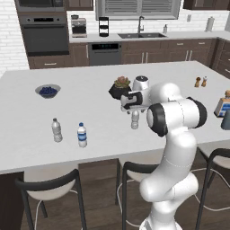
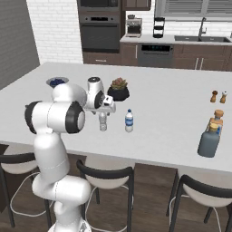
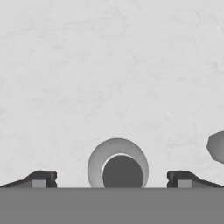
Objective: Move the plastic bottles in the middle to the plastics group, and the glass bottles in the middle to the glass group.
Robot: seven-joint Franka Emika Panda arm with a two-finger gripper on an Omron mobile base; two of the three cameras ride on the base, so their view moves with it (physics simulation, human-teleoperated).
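My gripper (image 1: 134,110) (image 2: 103,112) points straight down, open, right over a plain clear plastic bottle (image 1: 134,120) (image 2: 103,123) standing mid-counter. Looking down from the hand, that bottle (image 3: 117,151) sits centred between the wide-apart fingertips (image 3: 43,178), untouched. A blue-labelled plastic bottle (image 2: 129,121) stands just to its right. The plastics group, a plain bottle (image 1: 56,130) and a blue-labelled one (image 1: 81,134), is at the counter's left front. The dark grey-blue glass bottle (image 2: 209,141) (image 1: 226,119) stands by the squarish pale bottle with a tan cap (image 2: 217,118) (image 1: 223,104) at the right.
A potted succulent (image 1: 120,87) (image 2: 118,89) stands just behind the gripper. A bowl of blueberries (image 1: 47,91) (image 2: 57,82) is far left, and two brown shakers (image 1: 201,81) (image 2: 219,96) are far right. Stools (image 1: 49,186) line the counter's near edge (image 1: 67,162).
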